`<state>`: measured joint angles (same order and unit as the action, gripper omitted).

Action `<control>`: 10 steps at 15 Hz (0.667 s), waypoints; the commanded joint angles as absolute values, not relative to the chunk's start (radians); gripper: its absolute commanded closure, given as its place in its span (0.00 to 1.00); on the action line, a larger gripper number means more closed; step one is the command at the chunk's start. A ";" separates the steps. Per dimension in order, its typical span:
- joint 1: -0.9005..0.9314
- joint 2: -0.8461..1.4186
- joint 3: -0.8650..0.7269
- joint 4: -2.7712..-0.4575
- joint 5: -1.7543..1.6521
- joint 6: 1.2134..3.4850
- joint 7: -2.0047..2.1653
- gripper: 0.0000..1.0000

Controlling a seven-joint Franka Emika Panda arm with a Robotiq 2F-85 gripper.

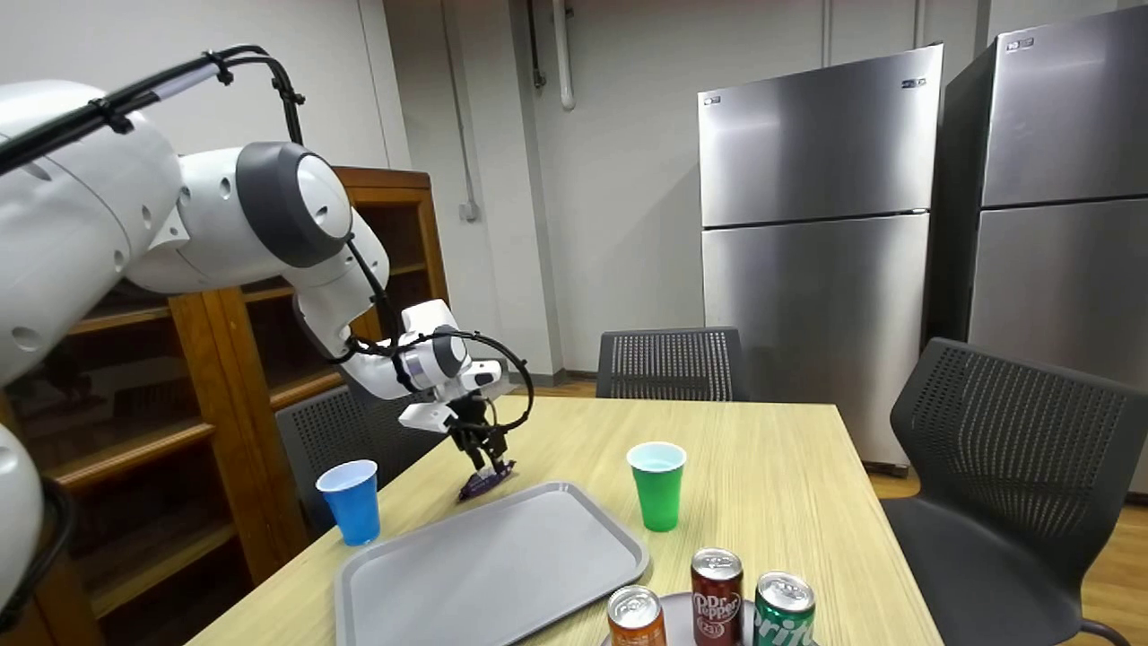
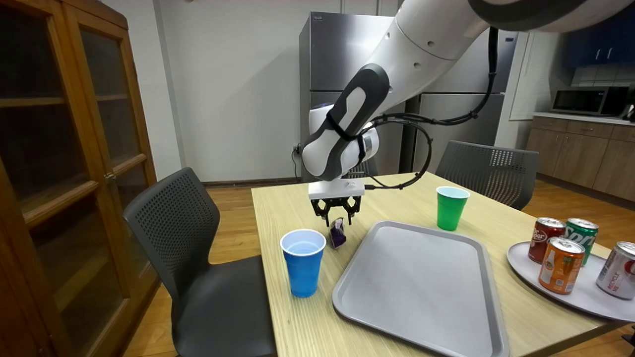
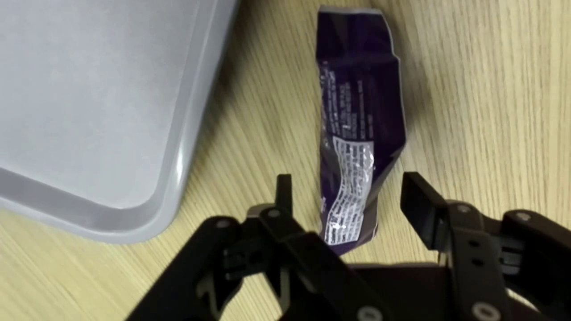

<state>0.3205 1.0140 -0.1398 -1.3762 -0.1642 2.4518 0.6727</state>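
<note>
Tool (image 3: 349,196), black and two-fingered, stands spread over one end of a dark purple, oblong, glossy packet (image 3: 361,98), with gaps to both sides in the wrist view. The packet lies on the pale wood-grain tabletop (image 3: 267,138), just beside a grey rectangular plastic tray (image 3: 98,98) and near a tall blue plastic cup (image 2: 303,270).

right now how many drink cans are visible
4, all on the gray plate in an exterior view: red can and green can at back, orange can in front, silver can at picture right. More could be out of frame.
</note>
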 commanded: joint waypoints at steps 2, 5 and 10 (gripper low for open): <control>0.303 0.934 -0.129 -1.421 -0.154 2.429 0.598 0.00; 0.295 0.882 -0.135 -1.468 -0.156 2.447 0.574 0.00; 0.271 0.775 -0.139 -1.577 -0.147 2.457 0.576 0.00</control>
<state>0.2862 0.8803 -0.1434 -1.4604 -0.1641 2.4532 0.6059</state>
